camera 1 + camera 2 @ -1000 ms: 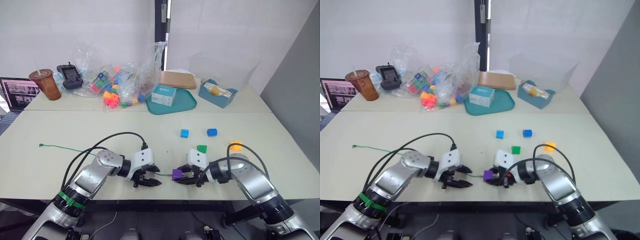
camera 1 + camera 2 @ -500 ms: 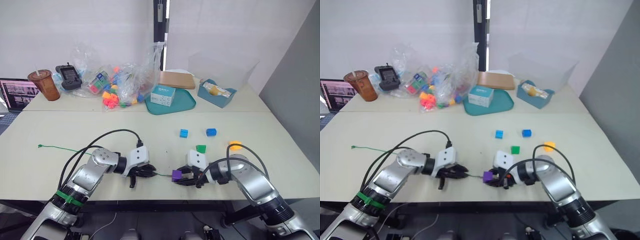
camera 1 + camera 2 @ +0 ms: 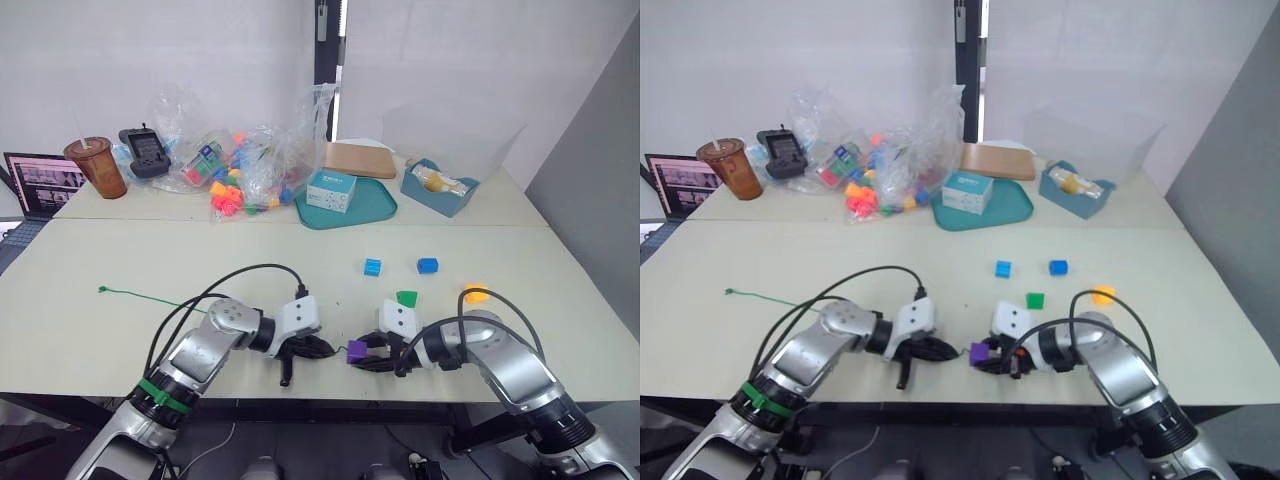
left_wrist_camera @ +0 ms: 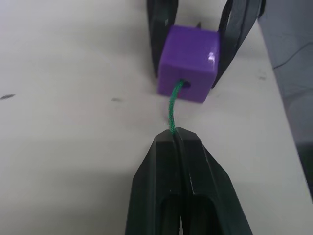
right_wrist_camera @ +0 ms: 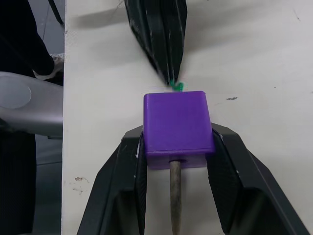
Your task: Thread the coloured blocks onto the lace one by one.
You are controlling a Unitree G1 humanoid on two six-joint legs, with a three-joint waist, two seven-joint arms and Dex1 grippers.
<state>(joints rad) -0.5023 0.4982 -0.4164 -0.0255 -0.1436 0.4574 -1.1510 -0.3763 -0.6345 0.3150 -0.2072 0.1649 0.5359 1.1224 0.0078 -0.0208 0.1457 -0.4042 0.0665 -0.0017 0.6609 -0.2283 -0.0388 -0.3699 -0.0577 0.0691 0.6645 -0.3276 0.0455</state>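
The right tool (image 5: 175,147) clamps the small purple plastic block (image 5: 177,125); the left tool (image 4: 175,134), fingers together, pinches the thin green lace (image 4: 173,106) entering it.

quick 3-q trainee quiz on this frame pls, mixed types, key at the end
1. True or false: the lace already passes through the purple block.
2. Which gripper holds the purple block?
A. the left gripper
B. the right gripper
C. neither
3. Fill in: the block lying nearest the right arm's elbow, out toward the table's right edge, is ____ in colour.

Key
1. True: green cord enters one face and the grey tip sticks out of the opposite one.
2. B; the left gripper is shut on the lace just short of the block.
3. Orange-yellow.
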